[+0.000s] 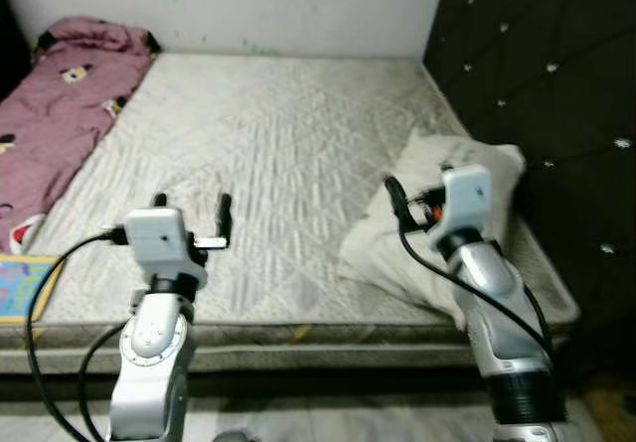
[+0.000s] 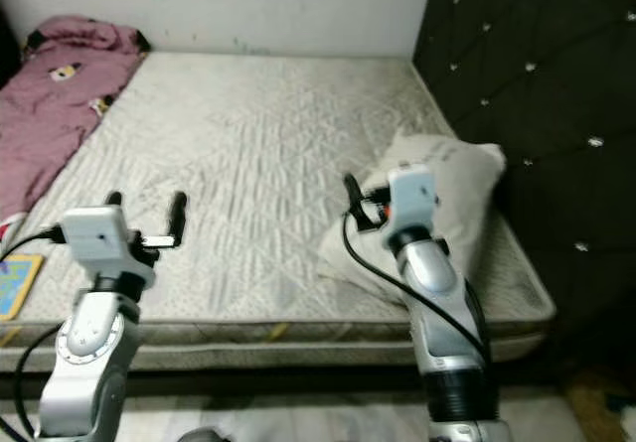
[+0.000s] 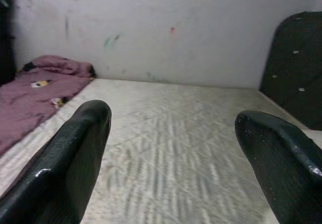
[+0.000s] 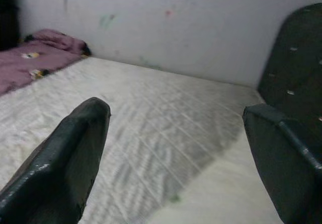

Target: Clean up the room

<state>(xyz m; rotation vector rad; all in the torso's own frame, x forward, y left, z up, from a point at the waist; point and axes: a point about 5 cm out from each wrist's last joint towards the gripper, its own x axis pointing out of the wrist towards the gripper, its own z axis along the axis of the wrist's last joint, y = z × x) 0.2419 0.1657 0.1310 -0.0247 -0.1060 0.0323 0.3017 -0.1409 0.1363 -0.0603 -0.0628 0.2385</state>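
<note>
A white pillow lies crumpled on the right side of the quilted grey-white mattress, next to the black headboard. My right gripper hovers high above the pillow's left part, open, with nothing between its fingers. Over the mattress's front left stands my left gripper, also open and empty, its black fingers pointing toward the far wall. A mauve blanket with small printed figures is bunched along the bed's left edge.
A tufted black headboard closes the right side. A marked white wall runs behind the bed. A colourful flat book or card rests at the mattress's front left corner. The bed's front edge is right below my arms.
</note>
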